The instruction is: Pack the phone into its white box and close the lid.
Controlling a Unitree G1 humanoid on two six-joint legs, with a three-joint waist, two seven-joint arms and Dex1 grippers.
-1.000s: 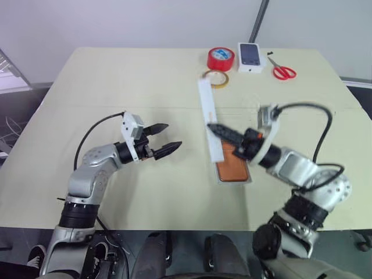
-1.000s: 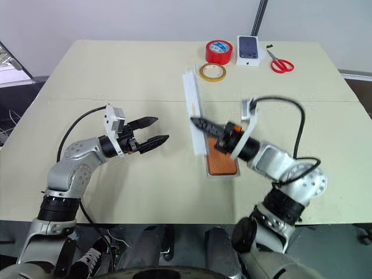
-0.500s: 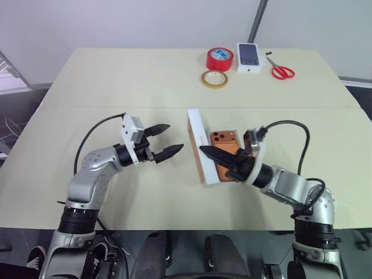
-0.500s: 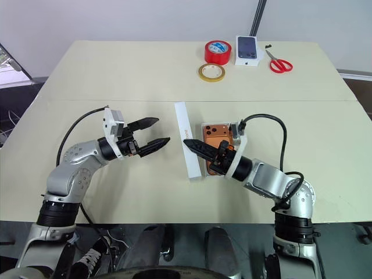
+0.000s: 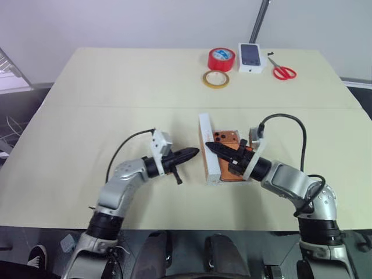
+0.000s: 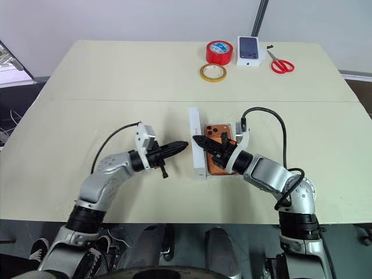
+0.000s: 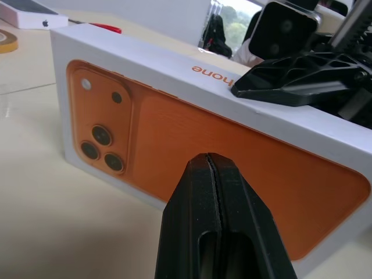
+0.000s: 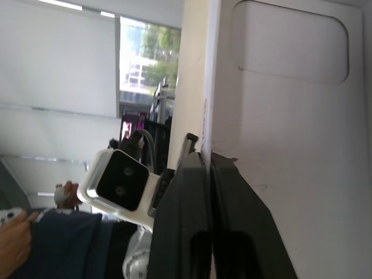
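Lid (image 5: 208,150) stands on its long edge at frame centre, leaning over the white box (image 5: 233,174) where the phone (image 5: 225,156) lies camera-side up, box flat on the worktop (image 5: 116,87). Right claw (image 5: 210,148) pinches the lid's upper edge (fingers look nearly together on the thin wall), likely to hold it upright for lowering. Left claw (image 5: 193,154) is pressed together, empty, tip just beside the lid's printed outer face, probably set to push it over. Lid not yet closed. Tape rolls, scissors, small carton sit upper right, untouched.
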